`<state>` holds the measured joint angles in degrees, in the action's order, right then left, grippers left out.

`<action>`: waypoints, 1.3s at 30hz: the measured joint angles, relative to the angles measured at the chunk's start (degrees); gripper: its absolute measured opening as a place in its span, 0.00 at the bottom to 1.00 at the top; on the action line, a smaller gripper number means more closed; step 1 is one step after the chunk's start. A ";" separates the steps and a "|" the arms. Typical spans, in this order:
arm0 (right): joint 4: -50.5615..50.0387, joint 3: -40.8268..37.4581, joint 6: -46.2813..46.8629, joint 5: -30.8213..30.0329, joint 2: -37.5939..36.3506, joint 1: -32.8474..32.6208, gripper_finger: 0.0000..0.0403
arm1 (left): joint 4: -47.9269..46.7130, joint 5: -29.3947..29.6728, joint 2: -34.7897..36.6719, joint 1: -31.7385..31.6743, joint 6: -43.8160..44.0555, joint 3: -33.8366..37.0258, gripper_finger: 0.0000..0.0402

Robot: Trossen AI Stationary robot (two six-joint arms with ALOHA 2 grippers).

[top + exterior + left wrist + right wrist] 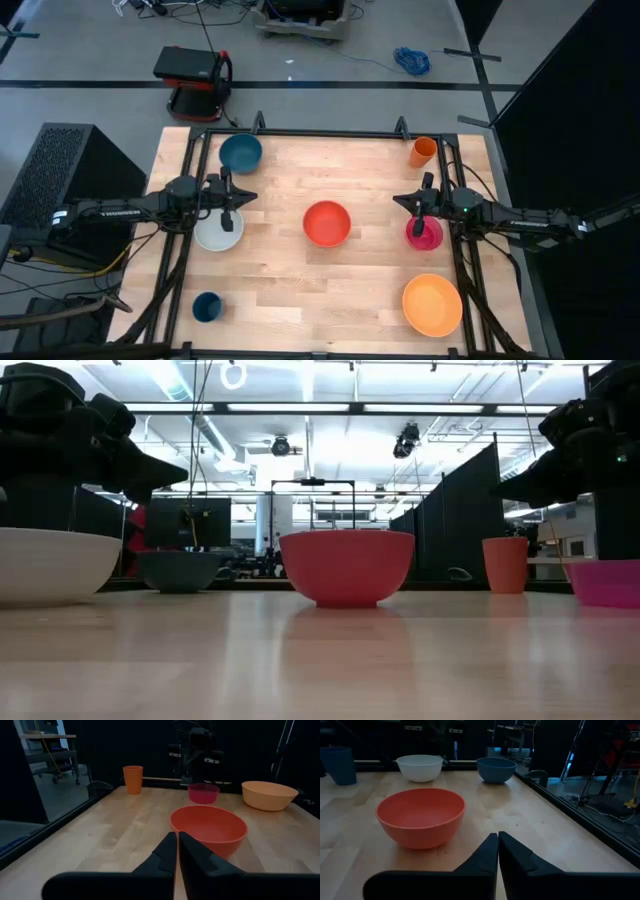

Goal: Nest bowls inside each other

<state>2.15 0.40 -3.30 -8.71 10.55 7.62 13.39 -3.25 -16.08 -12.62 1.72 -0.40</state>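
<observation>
Five bowls stand apart on the wooden table, each on its base. The red bowl [327, 222] is in the middle, the white bowl [217, 232] at the left, the teal-blue bowl [240, 152] at the far left, the pink bowl [424, 234] at the right, and the orange bowl [432, 304] at the near right. My left gripper [246, 195] hangs shut above the white bowl's far side, pointing level at the red bowl [209, 827]. My right gripper [402, 200] hangs shut above the pink bowl's far rim, facing the red bowl [420, 817].
A narrow orange cup [422, 151] stands at the far right corner and a small dark blue cup [207, 306] near the front left. A black frame [330, 133] runs round the table's edges. Bare wood lies around the red bowl.
</observation>
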 joint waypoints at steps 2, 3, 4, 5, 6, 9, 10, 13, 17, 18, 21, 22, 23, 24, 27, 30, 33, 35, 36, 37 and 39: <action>0.00 0.00 0.01 0.00 0.02 0.00 0.00 | 0.02 0.00 0.02 -0.02 0.01 0.00 0.01; 0.00 0.00 0.01 0.00 0.02 0.00 0.00 | 0.02 0.00 0.02 -0.02 0.01 0.00 0.01; 0.00 0.00 0.01 0.00 0.02 0.00 0.00 | 0.02 0.00 0.02 -0.02 0.01 0.00 0.01; 0.00 0.00 0.01 -0.01 0.02 0.00 0.00 | 0.02 0.01 0.02 -0.02 0.01 0.00 0.01; 0.00 0.00 0.01 -0.01 0.01 0.00 0.00 | 0.02 0.01 0.01 -0.01 0.01 0.00 0.01; 0.00 0.00 0.01 -0.01 0.01 0.00 0.00 | 0.02 0.01 0.01 -0.01 0.00 0.00 0.01; 0.00 0.00 0.01 -0.01 0.01 0.00 0.00 | 0.02 0.01 0.01 -0.01 0.00 0.00 0.01; 0.00 0.00 0.01 -0.02 0.01 0.00 0.00 | 0.02 0.02 0.01 -0.01 0.00 0.00 0.01; 0.00 0.00 0.01 -0.02 0.00 0.00 0.00 | 0.02 0.02 0.00 0.00 -0.01 0.00 0.01; -0.02 0.00 0.01 0.00 0.00 0.00 0.00 | 0.00 0.02 0.00 -0.02 0.01 0.00 0.01; 0.00 -0.02 0.00 0.00 0.02 0.00 0.00 | 0.01 0.01 0.01 -0.01 -0.01 0.00 0.02; 0.00 -0.02 0.01 0.00 0.00 0.00 0.00 | 0.01 0.01 0.00 0.00 0.00 -0.01 0.02; -0.01 -0.02 0.00 0.00 0.01 0.00 0.00 | 0.01 0.02 0.01 0.00 0.00 0.00 0.02; 0.00 -0.01 -0.01 0.00 0.00 0.00 0.00 | 0.02 0.02 0.01 0.00 -0.01 -0.01 0.02; 0.00 -0.02 -0.02 0.00 0.01 0.00 0.00 | 0.01 0.00 0.01 0.00 0.00 0.00 0.01; 0.00 -0.01 0.00 -0.02 0.00 0.01 0.00 | 0.02 0.00 0.01 0.00 0.00 -0.01 0.01; 0.20 -0.02 -0.01 0.00 0.00 0.00 0.00 | 0.00 0.00 0.02 0.00 -0.01 0.00 0.01; 0.39 -0.02 -0.01 -0.01 0.00 0.00 0.00 | 0.00 0.01 0.02 0.00 -0.01 -0.01 0.01; 0.48 -0.01 -0.01 -0.01 0.00 0.00 0.00 | 0.00 0.01 0.01 0.00 -0.01 -0.01 0.01; 0.57 -0.01 -0.01 -0.01 0.00 0.00 0.00 | 0.00 0.01 0.01 0.00 -0.01 -0.01 0.01; 0.76 -0.01 0.00 -0.01 0.00 0.00 0.00 | 0.00 0.01 0.01 0.00 -0.01 -0.01 0.01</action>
<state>2.91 0.39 -3.30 -8.72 10.55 7.62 13.39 -3.23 -16.07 -12.62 1.72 -0.42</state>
